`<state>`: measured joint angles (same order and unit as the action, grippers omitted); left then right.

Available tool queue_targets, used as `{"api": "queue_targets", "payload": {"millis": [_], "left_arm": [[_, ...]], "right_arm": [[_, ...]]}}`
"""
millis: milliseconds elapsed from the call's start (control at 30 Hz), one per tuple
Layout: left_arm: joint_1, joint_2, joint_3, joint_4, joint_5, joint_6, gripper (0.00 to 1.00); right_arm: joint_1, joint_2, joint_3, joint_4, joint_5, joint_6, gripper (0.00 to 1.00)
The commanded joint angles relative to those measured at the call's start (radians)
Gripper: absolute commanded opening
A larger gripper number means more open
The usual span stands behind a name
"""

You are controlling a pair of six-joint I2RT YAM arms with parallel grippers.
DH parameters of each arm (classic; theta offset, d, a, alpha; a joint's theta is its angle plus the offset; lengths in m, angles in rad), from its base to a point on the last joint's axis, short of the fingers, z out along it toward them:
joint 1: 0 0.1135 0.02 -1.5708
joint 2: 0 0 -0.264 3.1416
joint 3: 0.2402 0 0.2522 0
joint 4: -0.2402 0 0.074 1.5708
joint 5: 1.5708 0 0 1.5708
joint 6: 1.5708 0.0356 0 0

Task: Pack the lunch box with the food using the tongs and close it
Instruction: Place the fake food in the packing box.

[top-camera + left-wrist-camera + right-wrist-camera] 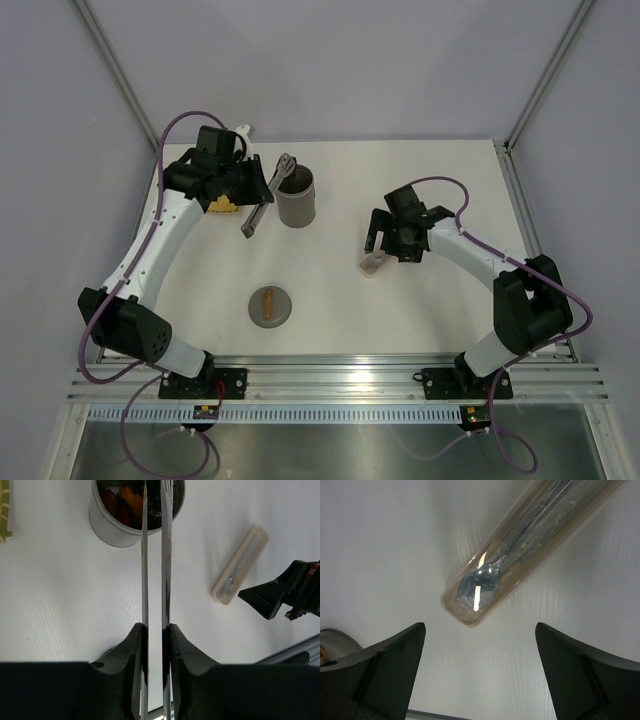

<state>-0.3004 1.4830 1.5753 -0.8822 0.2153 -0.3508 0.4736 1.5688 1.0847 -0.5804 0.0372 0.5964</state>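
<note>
The tongs (166, 555) are clamped nearly closed by the left gripper (155, 630), tips at the mouth of the lunch box (107, 530), over the food (131, 499) (any pinched piece cannot be made out). The box might be tipped if its rim is snagged. The right gripper (480, 630) is spread wide, empty, above the case (520, 545).

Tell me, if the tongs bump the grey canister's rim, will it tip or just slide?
It might tip rather than just slide: the lunch box stands upright and looks tall for its width on the smooth table. The food already inside likely adds steadying weight. Still, the tongs reach over its rim, so a high sideways push might rock it.
</note>
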Motion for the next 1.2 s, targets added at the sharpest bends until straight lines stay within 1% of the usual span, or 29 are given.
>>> {"api": "queue_targets", "payload": {"millis": [0, 100, 133, 267, 433, 467, 567, 600, 633, 733, 800, 933, 967, 1000, 1067, 1100, 1167], "left_arm": [[-0.008, 0.031, -0.008, 0.072, 0.055, 0.01, 0.04], [-0.014, 0.046, -0.011, 0.074, 0.044, 0.004, 0.13], [-0.016, 0.046, -0.015, 0.077, 0.044, 0.003, 0.26], [-0.02, 0.043, 0.003, 0.071, 0.039, 0.006, 0.43], [-0.025, 0.031, 0.035, 0.058, 0.038, 0.007, 0.43], [-0.025, 0.03, 0.041, 0.057, 0.036, 0.006, 0.43], [-0.025, 0.026, 0.066, 0.043, 0.039, 0.009, 0.36], [-0.026, 0.023, 0.078, 0.042, 0.032, 0.007, 0.27], [-0.026, 0.016, 0.081, 0.045, 0.027, 0.007, 0.22], [-0.026, -0.021, 0.092, 0.068, 0.006, 0.006, 0.11], [-0.025, -0.021, 0.115, 0.049, -0.017, 0.015, 0.1], [-0.022, 0.002, 0.178, 0.017, -0.063, 0.032, 0.01], [-0.017, 0.005, 0.184, 0.006, -0.076, 0.033, 0.01], [0.001, 0.011, 0.19, 0.003, -0.095, 0.032, 0.0], [0.038, 0.017, 0.195, 0.002, -0.088, 0.024, 0.0], [0.085, 0.026, 0.193, 0.0, -0.083, 0.016, 0.0], [0.134, 0.039, 0.187, 0.005, -0.079, 0.001, 0.01]], "right_arm": [[0.011, -0.01, 0.006, -0.001, 0.024, 0.013, 0.99], [0.013, -0.012, 0.004, -0.002, 0.023, 0.016, 0.99], [0.013, -0.012, 0.003, -0.001, 0.021, 0.017, 0.99], [0.011, -0.004, 0.011, -0.007, 0.023, 0.014, 0.99], [0.011, 0.003, 0.015, -0.003, 0.021, 0.016, 0.99], [0.011, 0.004, 0.02, -0.002, 0.017, 0.014, 0.99], [0.013, 0.019, 0.026, -0.004, 0.016, 0.011, 0.99], [0.011, 0.02, 0.026, -0.004, 0.016, 0.013, 0.99], [0.013, 0.022, 0.029, -0.004, 0.016, 0.013, 0.99], [0.013, 0.022, 0.029, 0.001, 0.015, 0.013, 0.99], [0.011, 0.031, 0.037, -0.002, 0.01, 0.006, 0.99], [0.011, 0.039, 0.038, -0.003, 0.01, 0.006, 0.99], [0.011, 0.037, 0.037, 0.001, 0.01, 0.006, 0.99], [0.013, 0.037, 0.037, 0.001, 0.009, 0.008, 0.99], [0.011, 0.039, 0.038, -0.001, 0.01, 0.006, 0.99], [0.011, 0.039, 0.04, -0.002, 0.009, 0.005, 0.99], [0.013, 0.037, 0.043, -0.001, 0.01, 0.002, 0.99]]}}
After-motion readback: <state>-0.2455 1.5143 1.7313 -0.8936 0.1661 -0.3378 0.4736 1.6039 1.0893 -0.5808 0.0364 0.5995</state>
